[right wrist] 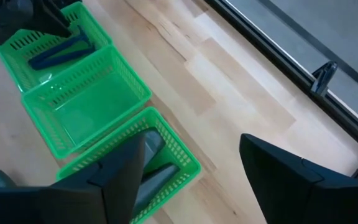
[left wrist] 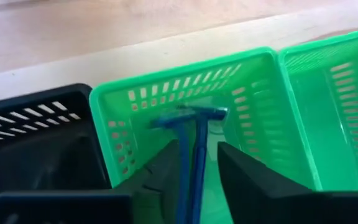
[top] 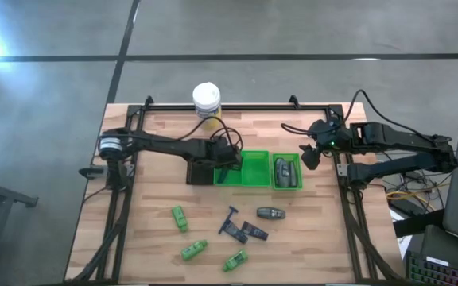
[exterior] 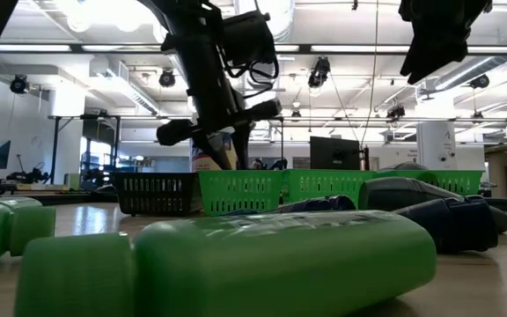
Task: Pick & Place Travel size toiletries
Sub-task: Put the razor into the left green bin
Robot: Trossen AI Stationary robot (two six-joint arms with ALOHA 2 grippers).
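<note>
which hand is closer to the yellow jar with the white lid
Left. The left hand sits over the green bin next to the black one, just in front of the jar. The right hand hangs farther off to the jar's right, beside the bin holding grey tubes.

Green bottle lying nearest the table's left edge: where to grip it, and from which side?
Probably take the green bottle across its middle, coming straight down from above: it lies flat, with bare table along both long sides.

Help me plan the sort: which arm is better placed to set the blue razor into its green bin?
Left. Its gripper has already let go of the blue razor, over the green bin beside the black one. The right gripper hangs open beside the far green bin.
</note>
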